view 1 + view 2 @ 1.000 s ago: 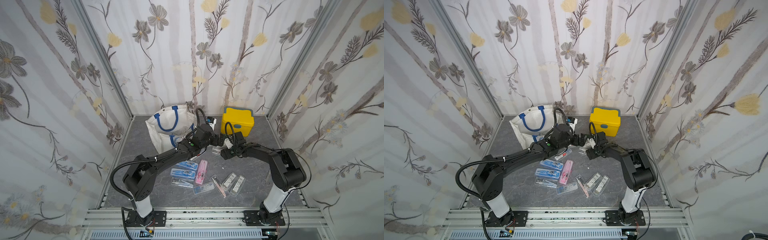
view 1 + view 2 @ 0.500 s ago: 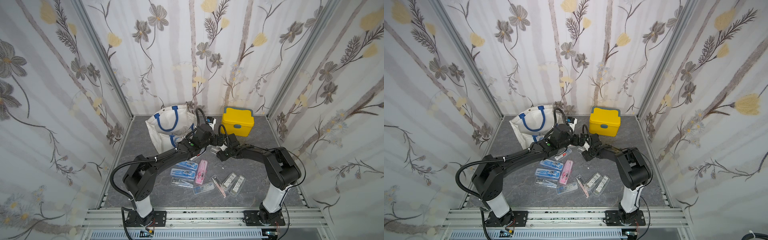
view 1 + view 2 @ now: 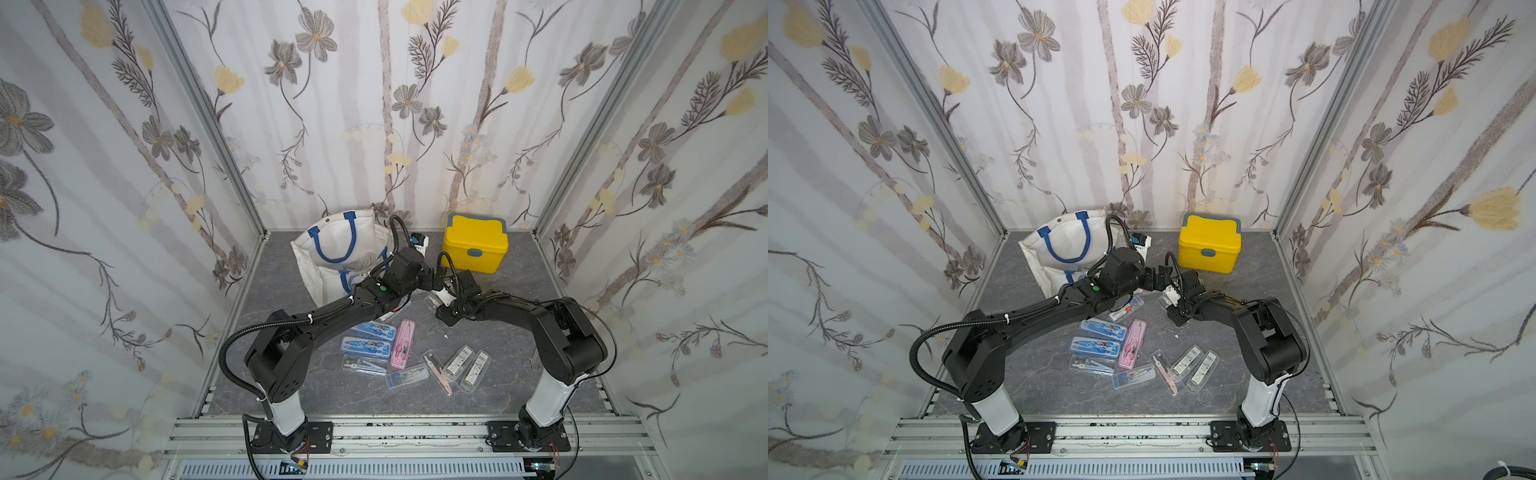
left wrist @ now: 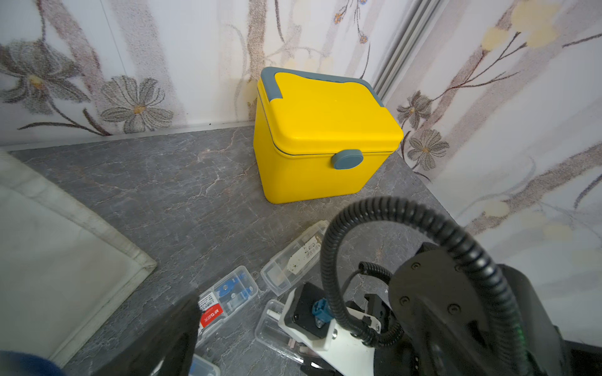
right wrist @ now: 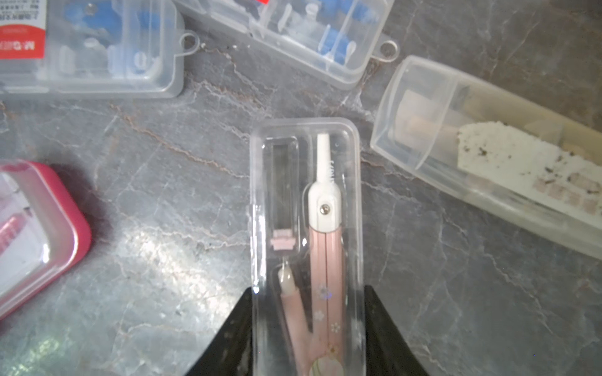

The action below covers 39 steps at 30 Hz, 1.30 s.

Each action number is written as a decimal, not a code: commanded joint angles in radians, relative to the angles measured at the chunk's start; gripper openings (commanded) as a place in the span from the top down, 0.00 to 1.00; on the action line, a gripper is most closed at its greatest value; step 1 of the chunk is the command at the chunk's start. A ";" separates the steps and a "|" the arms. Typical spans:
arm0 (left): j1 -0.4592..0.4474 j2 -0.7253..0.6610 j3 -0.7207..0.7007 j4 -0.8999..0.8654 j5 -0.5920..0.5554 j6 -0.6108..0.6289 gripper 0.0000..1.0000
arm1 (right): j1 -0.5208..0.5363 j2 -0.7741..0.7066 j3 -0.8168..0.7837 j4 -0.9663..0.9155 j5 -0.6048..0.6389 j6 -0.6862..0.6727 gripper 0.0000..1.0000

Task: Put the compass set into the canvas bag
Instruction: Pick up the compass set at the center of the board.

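Eight cases (image 3: pixel 365 345) lie at six o'clock, the right gripper (image 5: pixel 308 306) clamps one pink compass set (image 5: pixel 306 201) at centre, the left gripper (image 3: pixel 1156 277) beside it spread wide, one canvas bag (image 3: pixel 332 237) at eleven, one yellow box (image 3: pixel 476 245) at one.

The left arm (image 3: pixel 332 313) and right arm (image 3: pixel 519 309) are matte black on white base columns (image 3: pixel 286 409) with black bolted foot plates (image 3: pixel 322 436). Ribbed black conduit (image 4: pixel 407 206) loops off each; the left one carries a green light (image 3: pixel 382 287). The right gripper (image 5: pixel 308 293) has black fingers (image 5: pixel 224 335).
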 commanded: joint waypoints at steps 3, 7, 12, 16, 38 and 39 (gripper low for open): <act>0.027 -0.020 0.012 -0.024 -0.027 -0.085 0.00 | -0.001 -0.067 -0.021 0.015 -0.036 0.007 0.60; 0.051 -0.034 0.006 -0.026 0.004 -0.136 0.00 | -0.005 -0.137 -0.042 0.068 -0.054 0.027 0.63; 0.071 -0.053 -0.011 0.006 0.058 -0.180 0.00 | -0.019 -0.255 -0.081 0.147 -0.086 0.065 0.64; 0.085 -0.071 -0.031 0.068 0.124 -0.222 0.00 | -0.027 -0.353 -0.123 0.228 -0.095 0.102 0.64; 0.093 0.077 -0.029 0.458 0.508 -0.496 0.25 | -0.057 -0.555 -0.190 0.398 -0.144 0.260 0.63; 0.093 0.083 -0.029 0.473 0.518 -0.508 0.29 | -0.057 -0.555 -0.190 0.399 -0.144 0.260 0.63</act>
